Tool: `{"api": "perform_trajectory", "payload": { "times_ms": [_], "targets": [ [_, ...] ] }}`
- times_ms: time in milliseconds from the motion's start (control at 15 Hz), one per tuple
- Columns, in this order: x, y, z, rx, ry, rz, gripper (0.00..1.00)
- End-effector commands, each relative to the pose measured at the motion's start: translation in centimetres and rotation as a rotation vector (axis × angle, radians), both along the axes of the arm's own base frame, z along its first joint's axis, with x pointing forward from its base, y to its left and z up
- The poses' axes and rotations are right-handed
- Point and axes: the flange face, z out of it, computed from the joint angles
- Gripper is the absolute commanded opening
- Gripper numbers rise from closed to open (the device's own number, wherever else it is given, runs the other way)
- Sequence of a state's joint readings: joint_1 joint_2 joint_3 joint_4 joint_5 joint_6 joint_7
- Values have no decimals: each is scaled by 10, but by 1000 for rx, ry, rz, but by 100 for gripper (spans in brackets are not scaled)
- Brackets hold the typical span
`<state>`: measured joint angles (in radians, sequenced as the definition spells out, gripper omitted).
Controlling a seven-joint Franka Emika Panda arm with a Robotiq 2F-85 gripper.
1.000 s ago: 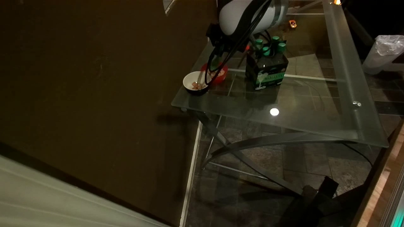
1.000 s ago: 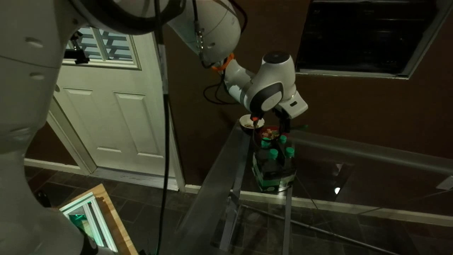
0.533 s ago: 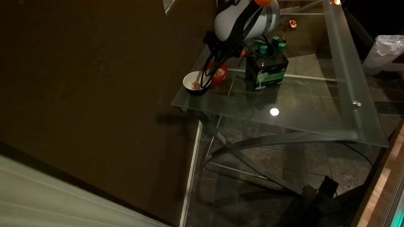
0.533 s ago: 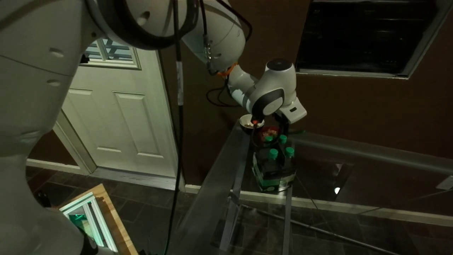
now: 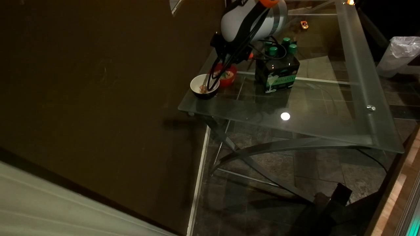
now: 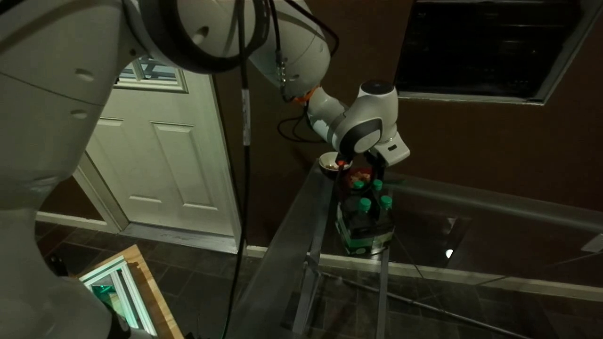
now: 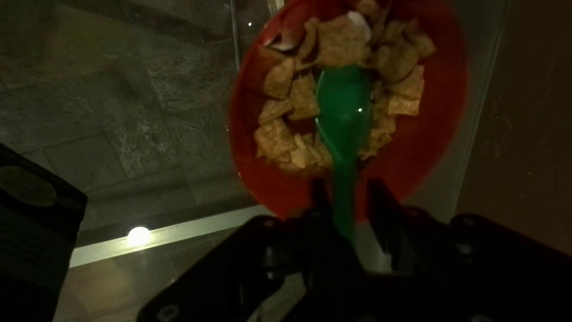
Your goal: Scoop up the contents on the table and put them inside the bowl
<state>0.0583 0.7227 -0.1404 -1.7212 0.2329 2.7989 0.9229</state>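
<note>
1. The gripper is opening around the green spoon's handle; light, slick plastic, I'd guess.
2. Cereal-like squares, probably brittle, lie round its scoop in the red bowl.
3. White bowl sits just beside that.

In an exterior view, the bowl stands on the counter near its left corner; the dish sits just behind and right; the bottle carrier stands right of both; the spoon's scoop lies amid cereal in the dish.
</note>
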Motion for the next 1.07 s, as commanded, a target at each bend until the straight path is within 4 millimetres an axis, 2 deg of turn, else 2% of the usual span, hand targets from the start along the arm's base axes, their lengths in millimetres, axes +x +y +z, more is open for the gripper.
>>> {"api": "perform_trajectory", "payload": {
  "times_ms": [0,133,333,667,800,1000],
  "targets": [
    [2,3,12,13,16,-13,60],
    [-3,6,23,-1,19,-8,75],
    [-10,11,52,-26,5,6,97],
    [-28,12,108,-115,9,66,100],
    [-46,11,125,-156,76,157,100],
    [-85,5,142,-221,178,297,100]
  ]
}}
